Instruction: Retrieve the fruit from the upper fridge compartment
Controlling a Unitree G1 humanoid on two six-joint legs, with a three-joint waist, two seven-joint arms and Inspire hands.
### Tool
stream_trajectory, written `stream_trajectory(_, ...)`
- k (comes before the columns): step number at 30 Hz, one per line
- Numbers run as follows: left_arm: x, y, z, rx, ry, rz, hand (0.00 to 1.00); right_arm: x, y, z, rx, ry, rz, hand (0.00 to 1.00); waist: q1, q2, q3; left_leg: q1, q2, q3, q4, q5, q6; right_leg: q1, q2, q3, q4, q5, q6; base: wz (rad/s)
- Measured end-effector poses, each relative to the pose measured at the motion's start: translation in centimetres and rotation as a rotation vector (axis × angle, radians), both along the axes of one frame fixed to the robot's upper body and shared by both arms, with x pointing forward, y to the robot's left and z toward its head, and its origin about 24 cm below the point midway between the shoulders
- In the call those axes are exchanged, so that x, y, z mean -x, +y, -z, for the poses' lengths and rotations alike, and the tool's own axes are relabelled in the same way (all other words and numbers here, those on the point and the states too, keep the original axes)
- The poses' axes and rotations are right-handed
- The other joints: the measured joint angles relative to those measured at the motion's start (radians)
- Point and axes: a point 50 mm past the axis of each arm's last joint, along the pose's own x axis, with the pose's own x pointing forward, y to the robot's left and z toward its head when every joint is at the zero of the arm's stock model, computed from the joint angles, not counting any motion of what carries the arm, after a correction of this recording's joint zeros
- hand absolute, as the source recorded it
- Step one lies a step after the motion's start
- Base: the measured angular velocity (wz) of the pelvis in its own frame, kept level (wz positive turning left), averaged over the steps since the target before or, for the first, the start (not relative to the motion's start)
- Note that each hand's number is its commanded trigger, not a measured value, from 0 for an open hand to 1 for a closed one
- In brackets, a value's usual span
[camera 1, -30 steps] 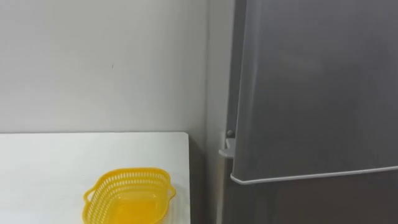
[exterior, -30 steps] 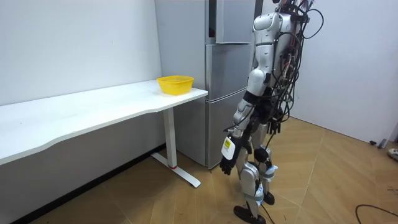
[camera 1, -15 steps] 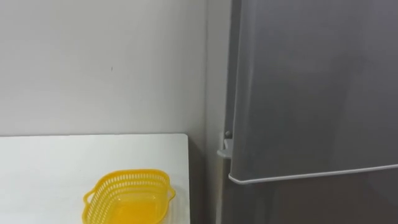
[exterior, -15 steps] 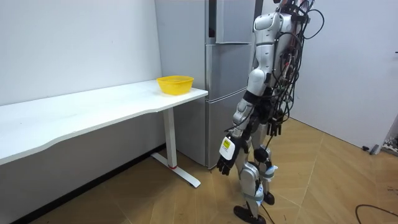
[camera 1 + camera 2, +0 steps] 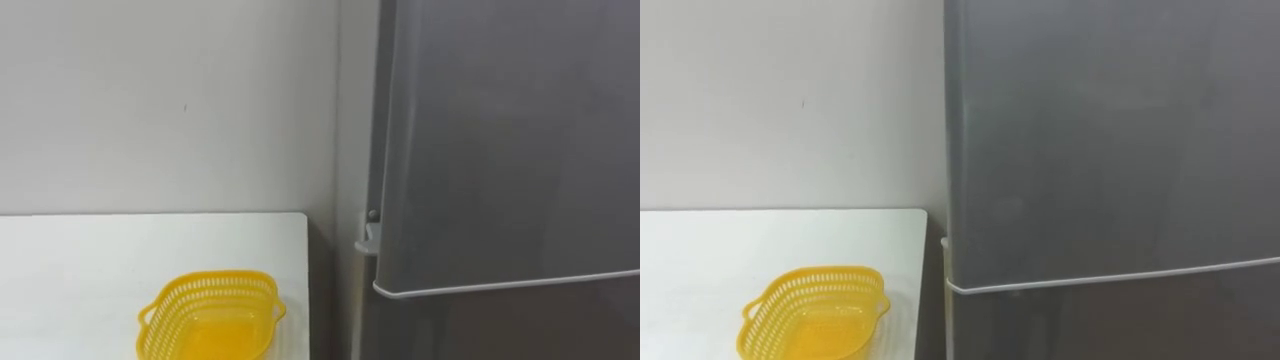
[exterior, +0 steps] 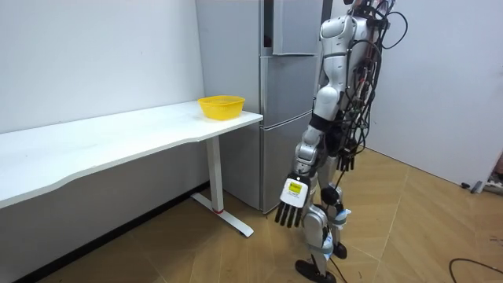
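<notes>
Left hand [image 6: 291, 206] swung forward, fingers spread, empty, tall fridge [image 5: 500, 150] upright ahead, yellow basket [image 5: 210, 315] on table [image 5: 80, 260]

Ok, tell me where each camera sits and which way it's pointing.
Left eye view: on the robot's head, facing the fridge, with the yellow basket on the white table at lower left.
Right eye view: same head, slightly further right, same scene.
Room view: off in the room, sees the robot, head out of view, standing before the fridge, left hand hanging open.
Shared: fridge, basket and table.
</notes>
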Motion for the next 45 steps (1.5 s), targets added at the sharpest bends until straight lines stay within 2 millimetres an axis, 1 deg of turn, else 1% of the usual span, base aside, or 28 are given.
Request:
stream_trajectory(2, -1.2, 0.9, -0.4, -0.053, -0.093, -0.102, 0.00, -0.2, -0.2, 0.0, 0.011, -0.023, 0.023, 0.00, 0.004, 0.001, 0.0006, 0.002, 0.000, 0.000, 0.000, 0.000, 0.000, 0.000, 0.001, 0.000, 0.001, 0.000, 0.000, 0.00)
stream_trajectory(3, -2.4, 1.5, -0.8, -0.095, -0.160, -0.145, 0.00, -0.3, -0.4, -0.1, 0.020, -0.037, 0.030, 0.00, 0.014, 0.004, 0.0011, 0.002, 0.001, 0.000, -0.001, 0.000, 0.000, 0.001, 0.001, 0.000, 0.001, 0.000, 0.000, 0.00)
stream_trajectory(4, -3.9, 2.2, -1.4, -0.144, -0.236, -0.158, 0.00, -0.3, -0.6, -0.1, 0.031, -0.050, 0.038, 0.00, 0.022, 0.012, -0.0001, 0.002, 0.000, 0.000, -0.001, 0.000, 0.000, 0.000, 0.001, 0.000, 0.002, 0.000, 0.000, 0.00)
stream_trajectory(5, -4.7, 2.5, -1.8, -0.169, -0.273, -0.159, 0.00, -0.4, -0.7, -0.1, 0.036, -0.056, 0.043, 0.00, 0.024, 0.010, 0.0020, 0.002, 0.000, 0.000, -0.001, 0.000, 0.000, 0.000, 0.000, 0.000, 0.003, 0.000, 0.000, 0.00)
stream_trajectory(7, -7.4, 3.6, -3.5, -0.270, -0.421, -0.182, 0.00, -0.6, -1.0, -0.2, 0.053, -0.086, 0.061, 0.00, 0.038, 0.013, 0.0018, 0.003, 0.000, 0.000, -0.004, 0.000, 0.000, 0.000, 0.001, 0.000, 0.003, 0.000, 0.000, 0.00)
stream_trajectory(8, -8.0, 3.9, -3.9, -0.296, -0.456, -0.191, 0.00, -0.7, -1.0, -0.2, 0.055, -0.095, 0.062, 0.00, 0.041, 0.013, 0.0018, 0.003, 0.000, -0.001, -0.005, 0.000, 0.000, -0.001, 0.001, -0.001, 0.004, 0.000, 0.000, 0.00)
stream_trajectory(10, -10.1, 4.7, -5.9, -0.407, -0.579, -0.213, 0.00, -0.7, -1.1, -0.2, 0.060, -0.111, 0.057, 0.00, 0.050, 0.013, 0.0011, 0.006, 0.001, -0.001, -0.008, 0.000, 0.000, 0.001, 0.002, -0.001, 0.009, 0.000, 0.000, 0.00)
stream_trajectory(13, -11.3, 5.3, -7.6, -0.525, -0.667, -0.257, 0.00, -0.7, -1.1, -0.3, 0.059, -0.124, 0.050, 0.00, 0.051, 0.012, 0.0009, 0.010, 0.000, 0.000, -0.007, 0.000, 0.000, -0.001, 0.001, -0.001, 0.017, 0.000, 0.000, -0.04)
stream_trajectory(14, -11.4, 5.4, -7.8, -0.541, -0.676, -0.265, 0.00, -0.7, -1.1, -0.3, 0.059, -0.125, 0.048, 0.00, 0.051, 0.014, -0.0001, 0.010, 0.000, 0.000, -0.007, 0.000, 0.000, -0.002, 0.001, 0.000, 0.017, 0.000, 0.000, -0.03)
stream_trajectory(15, -11.8, 5.5, -8.4, -0.575, -0.697, -0.285, 0.00, -0.7, -1.1, -0.3, 0.056, -0.130, 0.046, 0.00, 0.051, 0.019, -0.0036, 0.009, 0.000, 0.000, -0.007, 0.000, 0.000, -0.002, 0.001, 0.001, 0.015, 0.000, 0.000, 0.00)
stream_trajectory(17, -12.6, 5.8, -9.8, -0.637, -0.761, -0.318, 0.00, -0.6, -1.0, -0.3, 0.053, -0.135, 0.047, 0.00, 0.050, 0.011, -0.0029, 0.009, 0.000, -0.003, -0.007, 0.000, 0.000, 0.000, 0.002, 0.001, 0.004, 0.002, -0.001, 0.02)
stream_trajectory(19, -13.5, 6.1, -11.7, -0.714, -0.859, -0.363, 0.00, -0.7, -1.2, -0.3, 0.061, -0.150, 0.046, 0.00, 0.059, 0.011, -0.0031, 0.009, 0.000, -0.003, -0.007, 0.000, 0.000, 0.000, 0.002, 0.001, 0.003, 0.003, -0.001, 0.00)
stream_trajectory(20, -13.7, 6.1, -12.1, -0.727, -0.882, -0.372, 0.00, -0.7, -1.2, -0.3, 0.062, -0.154, 0.045, 0.00, 0.060, 0.013, -0.0032, 0.009, 0.000, -0.003, -0.007, 0.000, 0.000, 0.000, 0.002, 0.000, 0.002, 0.003, -0.001, 0.00)
stream_trajectory(22, -14.8, 6.2, -14.3, -0.759, -0.992, -0.395, 0.00, -0.5, -1.2, -0.3, 0.060, -0.150, 0.046, 0.00, 0.067, 0.015, -0.0039, 0.005, -0.001, -0.011, -0.007, 0.000, 0.000, 0.001, 0.000, -0.011, 0.002, 0.003, -0.001, 0.09)
stream_trajectory(23, -15.1, 6.2, -15.0, -0.765, -1.024, -0.401, 0.00, -0.4, -1.2, -0.3, 0.059, -0.148, 0.046, 0.00, 0.067, 0.015, -0.0040, 0.005, -0.001, -0.014, -0.007, 0.000, 0.000, 0.001, 0.000, -0.013, 0.002, 0.003, -0.001, 0.11)
stream_trajectory(25, -16.0, 6.1, -17.7, -0.790, -1.158, -0.428, 0.00, 0.1, -1.2, -0.3, 0.056, -0.139, 0.050, 0.00, 0.074, 0.016, -0.0046, 0.008, -0.001, -0.015, -0.005, 0.000, 0.000, 0.003, 0.000, -0.015, 0.002, 0.003, -0.001, 0.02)
stream_trajectory(26, -16.2, 6.0, -18.3, -0.796, -1.191, -0.434, 0.00, 0.1, -1.1, -0.3, 0.054, -0.138, 0.050, 0.00, 0.073, 0.017, -0.0046, 0.009, -0.001, -0.015, -0.005, 0.000, 0.000, 0.005, 0.000, -0.015, 0.002, 0.003, -0.001, 0.00)
stream_trajectory(28, -16.7, 5.9, -20.5, -0.808, -1.310, -0.438, 0.00, 0.2, -1.1, -0.3, 0.047, -0.133, 0.042, 0.00, 0.074, 0.018, -0.0045, 0.009, -0.001, -0.015, -0.002, 0.000, 0.000, 0.006, 0.000, -0.014, 0.003, 0.003, -0.001, 0.00)
stream_trajectory(29, -16.8, 5.8, -21.1, -0.807, -1.336, -0.436, 0.00, 0.3, -1.1, -0.3, 0.042, -0.130, 0.038, 0.00, 0.074, 0.018, -0.0043, 0.009, -0.001, -0.015, -0.002, 0.000, 0.000, 0.006, 0.000, -0.013, 0.002, 0.003, -0.001, 0.00)
stream_trajectory(31, -17.1, 5.4, -22.9, -0.794, -1.439, -0.413, 0.00, 0.5, -1.0, -0.3, 0.026, -0.120, 0.017, 0.00, 0.071, 0.017, -0.0038, 0.006, -0.001, -0.015, -0.002, 0.000, 0.000, 0.003, -0.001, -0.014, 0.001, 0.003, -0.001, 0.00)
stream_trajectory(32, -17.2, 5.4, -23.2, -0.790, -1.462, -0.404, 0.00, 0.5, -0.9, -0.3, 0.017, -0.118, 0.010, 0.00, 0.072, 0.017, -0.0037, 0.003, -0.001, -0.015, -0.001, 0.000, 0.000, 0.002, -0.001, -0.015, 0.001, 0.003, -0.001, 0.04)
stream_trajectory(34, -17.5, 5.0, -25.1, -0.775, -1.558, -0.363, 0.00, 0.7, -0.6, -0.3, -0.010, -0.110, 0.010, 0.00, 0.058, 0.011, -0.0023, -0.004, -0.004, -0.030, 0.004, 0.000, 0.000, 0.002, -0.004, -0.024, 0.002, 0.003, -0.001, 0.16)
stream_trajectory(36, -17.6, 4.7, -26.5, -0.750, -1.635, -0.336, 0.00, 0.9, -0.5, -0.2, -0.012, -0.102, 0.012, 0.00, 0.048, 0.010, -0.0013, -0.008, -0.005, -0.035, 0.010, 0.000, 0.000, 0.003, -0.005, -0.028, 0.002, 0.003, -0.001, 0.10)
stream_trajectory(37, -17.7, 4.3, -27.5, -0.717, -1.697, -0.318, 0.00, 0.9, -0.5, -0.2, -0.015, -0.101, 0.012, 0.00, 0.045, 0.008, -0.0003, -0.011, -0.005, -0.035, 0.017, 0.000, 0.000, 0.003, -0.006, -0.027, 0.003, 0.003, -0.001, 0.00)
stream_trajectory(38, -17.8, 4.1, -28.0, -0.694, -1.730, -0.313, 0.00, 0.8, -0.4, -0.2, -0.018, -0.102, 0.011, 0.00, 0.045, 0.007, 0.0004, -0.012, -0.005, -0.035, 0.019, 0.000, 0.000, 0.003, -0.006, -0.027, 0.003, 0.003, -0.001, 0.00)
stream_trajectory(40, -18.5, 3.0, -29.5, -0.595, -1.839, -0.242, 0.00, 0.8, -0.3, -0.2, -0.036, -0.095, 0.012, 0.00, 0.040, 0.003, 0.0042, -0.015, -0.006, -0.038, 0.020, 0.000, 0.000, 0.002, -0.006, -0.029, 0.001, 0.003, -0.001, 0.02)
stream_trajectory(42, -19.1, 2.1, -30.1, -0.498, -1.904, -0.178, 0.00, 0.7, -0.2, -0.1, -0.053, -0.091, 0.010, 0.00, 0.035, 0.004, 0.0048, -0.019, -0.006, -0.038, 0.020, 0.000, 0.000, 0.002, -0.007, -0.031, 0.001, 0.003, -0.001, 0.02)
stream_trajectory(45, -20.0, 0.9, -30.9, -0.349, -1.984, -0.089, 0.00, 0.2, 0.1, -0.1, -0.082, -0.093, 0.001, 0.00, 0.016, 0.005, 0.0049, -0.024, -0.004, -0.028, 0.022, 0.000, 0.000, -0.007, -0.007, -0.025, 0.003, 0.003, -0.001, -0.04)
